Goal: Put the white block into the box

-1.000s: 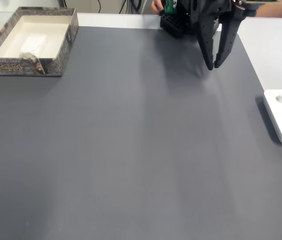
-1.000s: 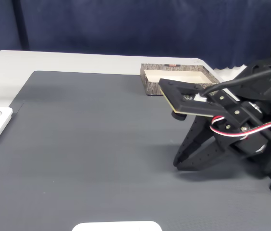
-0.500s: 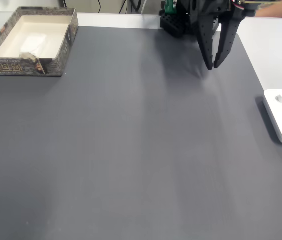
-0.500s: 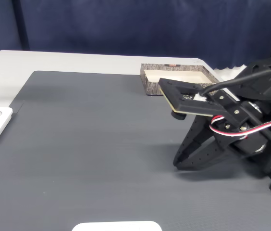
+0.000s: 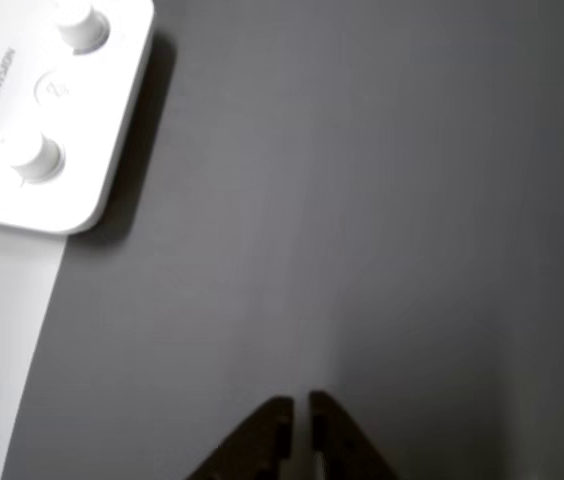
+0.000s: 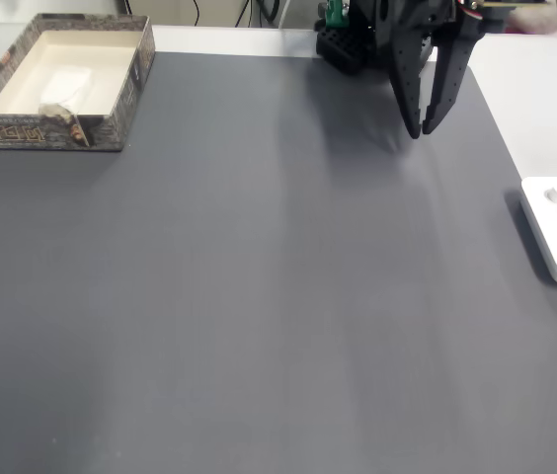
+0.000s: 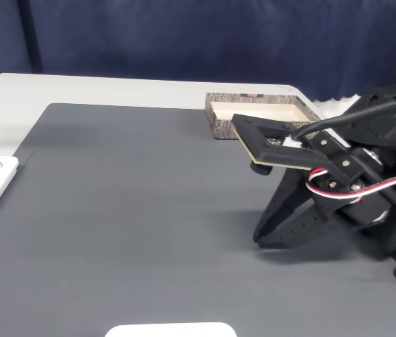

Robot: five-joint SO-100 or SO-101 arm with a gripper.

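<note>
Nothing's moved on my end in the last second: claw (image 6: 420,131) sits empty, tips nearly closed, parked over the bench (image 6: 278,296), white block (image 6: 66,81) already inside the box (image 6: 111,123) far off to its side — looks done.

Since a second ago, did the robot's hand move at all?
No. In a fixed view the hand hangs at the same spot near the mat's far edge, just as far from the box.
</note>
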